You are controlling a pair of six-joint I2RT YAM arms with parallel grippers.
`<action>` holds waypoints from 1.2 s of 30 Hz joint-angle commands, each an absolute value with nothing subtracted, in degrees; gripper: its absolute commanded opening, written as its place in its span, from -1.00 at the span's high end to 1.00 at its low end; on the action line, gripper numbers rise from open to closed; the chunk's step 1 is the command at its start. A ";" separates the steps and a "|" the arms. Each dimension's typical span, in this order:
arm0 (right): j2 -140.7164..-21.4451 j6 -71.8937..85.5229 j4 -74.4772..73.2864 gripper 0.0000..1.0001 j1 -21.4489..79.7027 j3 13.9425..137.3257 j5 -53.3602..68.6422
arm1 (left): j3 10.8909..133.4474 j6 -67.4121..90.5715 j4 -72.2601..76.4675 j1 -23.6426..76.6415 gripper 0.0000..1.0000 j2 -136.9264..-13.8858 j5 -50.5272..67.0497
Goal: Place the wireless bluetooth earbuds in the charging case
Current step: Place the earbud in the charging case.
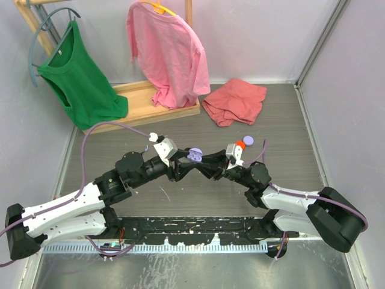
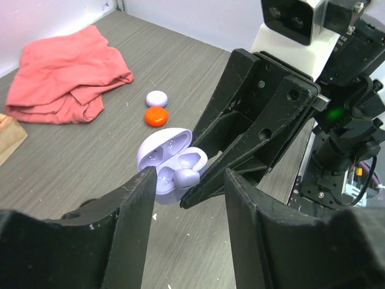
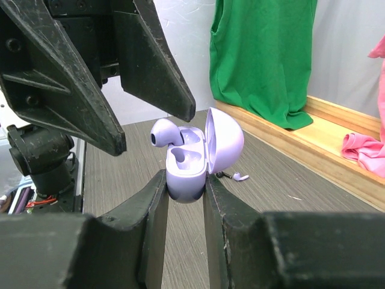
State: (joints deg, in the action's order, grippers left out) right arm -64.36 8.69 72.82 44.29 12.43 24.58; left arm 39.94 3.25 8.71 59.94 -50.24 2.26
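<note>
The lavender charging case (image 3: 186, 174) is held off the table with its lid open, and my right gripper (image 3: 185, 180) is shut on its lower body. One lavender earbud (image 3: 163, 132) rests in the far slot and sticks up a little, while the near slot is bare. My left gripper (image 2: 189, 176) stands open just in front of the case (image 2: 165, 153), its jaws apart and touching nothing. That earbud (image 2: 186, 176) lies between and beyond its fingertips. A second lavender earbud (image 3: 240, 177) and a black one (image 3: 224, 174) lie on the table behind the case.
A lavender disc (image 2: 157, 98) and a red-orange disc (image 2: 156, 116) sit on the table past the case. A crumpled red cloth (image 1: 234, 101) lies at the back right. A wooden rack (image 1: 144, 99) holds a green top (image 1: 81, 78) and a pink shirt (image 1: 168, 54).
</note>
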 commanded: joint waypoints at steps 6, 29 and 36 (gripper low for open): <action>-61.96 6.06 75.41 0.98 44.53 13.19 22.68 | 44.19 12.00 1.68 60.13 -0.40 -44.56 -9.33; -61.07 4.74 74.00 0.98 44.56 13.12 21.62 | 49.71 16.61 -3.74 60.12 -0.86 -52.72 -13.55; -60.16 4.85 73.96 0.98 44.48 12.86 21.69 | 48.73 16.52 -5.74 60.12 -0.77 -50.50 -17.34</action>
